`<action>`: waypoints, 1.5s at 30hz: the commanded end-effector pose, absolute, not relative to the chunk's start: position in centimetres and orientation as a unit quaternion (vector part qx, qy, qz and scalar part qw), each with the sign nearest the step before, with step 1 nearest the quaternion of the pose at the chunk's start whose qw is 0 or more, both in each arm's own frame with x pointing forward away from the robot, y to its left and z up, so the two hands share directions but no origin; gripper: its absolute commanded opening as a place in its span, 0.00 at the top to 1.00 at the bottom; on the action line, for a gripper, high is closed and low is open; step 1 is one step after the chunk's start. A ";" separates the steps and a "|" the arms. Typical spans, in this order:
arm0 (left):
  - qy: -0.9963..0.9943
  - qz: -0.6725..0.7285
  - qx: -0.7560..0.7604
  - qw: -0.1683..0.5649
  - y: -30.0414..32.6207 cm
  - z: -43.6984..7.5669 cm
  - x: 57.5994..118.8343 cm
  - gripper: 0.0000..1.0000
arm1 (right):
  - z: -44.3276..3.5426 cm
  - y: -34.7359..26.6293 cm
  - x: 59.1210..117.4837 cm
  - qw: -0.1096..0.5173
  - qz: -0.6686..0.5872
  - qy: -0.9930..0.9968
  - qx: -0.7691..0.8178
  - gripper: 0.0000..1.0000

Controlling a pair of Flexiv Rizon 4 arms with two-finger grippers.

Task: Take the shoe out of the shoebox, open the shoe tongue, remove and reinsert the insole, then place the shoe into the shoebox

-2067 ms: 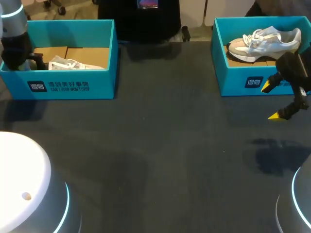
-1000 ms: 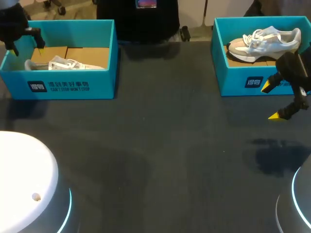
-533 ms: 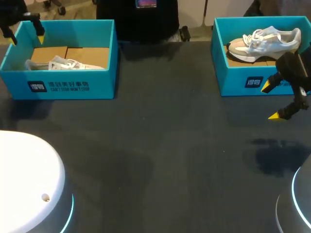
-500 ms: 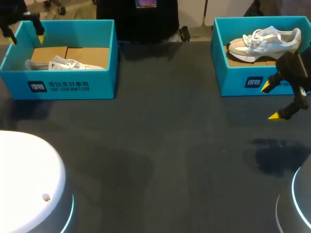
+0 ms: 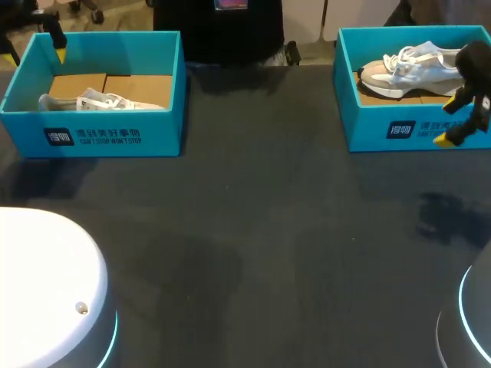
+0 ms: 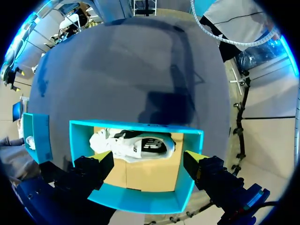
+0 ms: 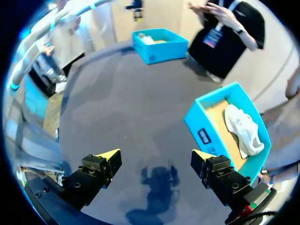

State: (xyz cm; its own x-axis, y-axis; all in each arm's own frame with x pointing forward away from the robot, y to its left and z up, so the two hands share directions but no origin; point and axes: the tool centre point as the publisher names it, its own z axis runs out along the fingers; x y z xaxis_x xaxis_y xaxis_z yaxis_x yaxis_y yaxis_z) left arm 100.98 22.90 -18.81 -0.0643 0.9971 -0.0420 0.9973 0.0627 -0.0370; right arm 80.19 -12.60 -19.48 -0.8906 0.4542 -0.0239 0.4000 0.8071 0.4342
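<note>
In the upper left corner of the head view, the left pincer [image 5: 33,52] hung released, its fingers wide apart above the left end of the left shoebox [image 5: 100,134]. The arm behind it was cut off by the frame. A white shoe [image 5: 103,100] lay inside this box on brown cardboard, mostly hidden by the front wall. That wall carried a small square label [image 5: 60,136] and a line of dark print.

In the left wrist view the shoe [image 6: 133,145] lay on its side ahead of the gaping pincer [image 6: 149,165], with a dark emblem too small to read.

The dark surface [image 5: 253,230] stretched between the boxes. In the upper right, the right shoebox [image 5: 368,130] held a second shoe [image 5: 418,65], white and grey, and had a label [image 5: 400,129] too. The right pincer [image 5: 449,124] hung released before its front wall, covering part of the print; both yellow tips were plain to see.

In the right wrist view this pincer [image 7: 155,159] gaped over the surface, with the box [image 7: 201,126] ahead, beside one finger.
</note>
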 end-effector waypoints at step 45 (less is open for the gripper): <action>0.729 -0.027 0.684 0.003 22.9 -18.8 100.9 0.00 | -23.5 -23.8 100.3 0.129 0.184 0.789 0.571 0.00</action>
